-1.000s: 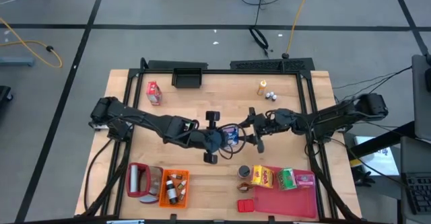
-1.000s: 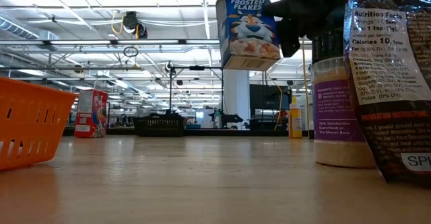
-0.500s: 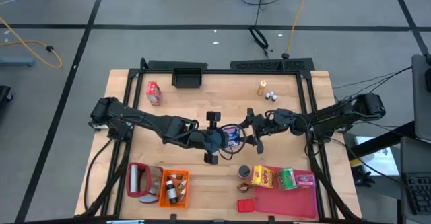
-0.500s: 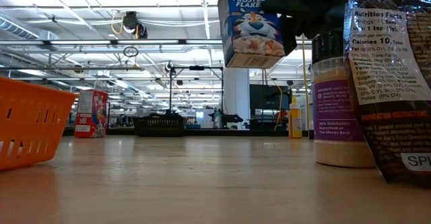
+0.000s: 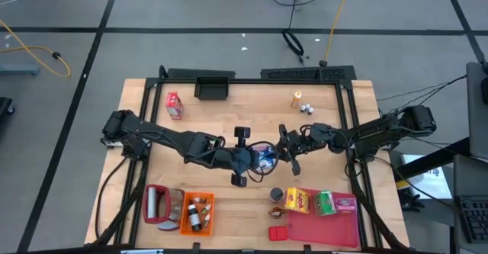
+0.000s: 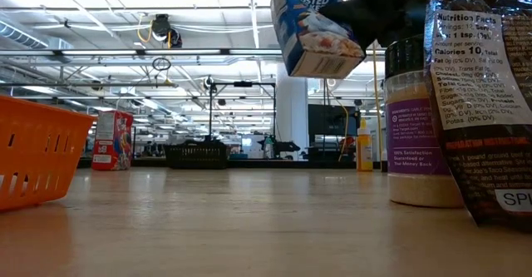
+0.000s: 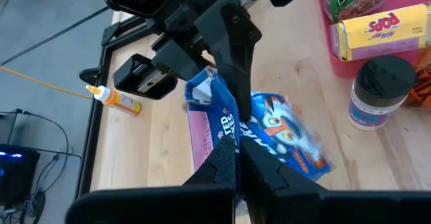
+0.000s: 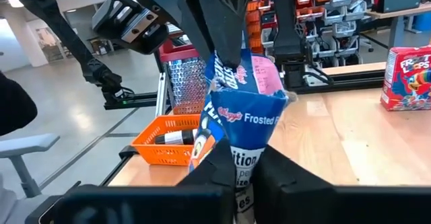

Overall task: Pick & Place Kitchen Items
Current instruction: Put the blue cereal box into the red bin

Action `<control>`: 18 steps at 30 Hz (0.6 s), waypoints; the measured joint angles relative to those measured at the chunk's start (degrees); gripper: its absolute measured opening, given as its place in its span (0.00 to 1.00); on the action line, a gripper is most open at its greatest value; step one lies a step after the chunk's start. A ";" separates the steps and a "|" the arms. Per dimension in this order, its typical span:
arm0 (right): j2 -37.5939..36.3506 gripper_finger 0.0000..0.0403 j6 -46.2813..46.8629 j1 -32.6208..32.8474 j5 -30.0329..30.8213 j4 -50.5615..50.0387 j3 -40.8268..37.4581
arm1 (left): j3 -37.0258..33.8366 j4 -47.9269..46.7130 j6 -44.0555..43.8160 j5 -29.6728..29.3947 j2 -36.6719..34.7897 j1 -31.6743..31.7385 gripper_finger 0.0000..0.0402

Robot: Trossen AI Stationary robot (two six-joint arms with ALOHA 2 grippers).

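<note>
A small blue Frosted Flakes box (image 5: 264, 156) hangs in the air over the table's middle, between my two grippers. The low view shows it tilted, high above the wood (image 6: 316, 29). My left gripper (image 5: 253, 159) comes from the table's left and is shut on the box. My right gripper (image 5: 284, 152) comes from the right and is shut on the box's other end. Each wrist view shows the other arm's fingers on the far end of the box. My left gripper pinches one end of the box (image 7: 227, 138) between its two fingers, coming at a slant from the table's left. The box is lifted clear of the table and tilted. My right gripper pinches the opposite end, the one with printed text (image 8: 244, 159), between its two fingers, coming about level from the table's right. The box stands clear of the table between both holds.
At the near edge stand an orange crate (image 5: 197, 212) with bottles, a grater (image 5: 158, 203), a dark-capped jar (image 5: 276, 194), yellow (image 5: 297, 200), green (image 5: 325, 202) and pink (image 5: 345, 204) boxes and a pink-red tray (image 5: 320, 229). Far side: red box (image 5: 174, 105), black bin (image 5: 214, 88), orange bottle (image 5: 297, 98).
The blue box has tipped over in the air: it hung upright and now leans with its lower end swung toward one side, still clear of the table. My right gripper has barely moved. My left gripper has stayed shut on the box; my right one was half open and has closed.
</note>
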 joint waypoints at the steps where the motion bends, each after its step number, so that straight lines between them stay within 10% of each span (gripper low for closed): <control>1: 0.00 0.02 0.00 0.00 0.01 0.01 0.00 | 0.00 -0.15 0.00 -0.32 0.00 0.00 0.01; 18: -4.27 0.00 0.30 1.71 -1.68 -3.57 0.00 | -0.02 -2.72 0.87 -7.98 -3.21 -0.24 0.21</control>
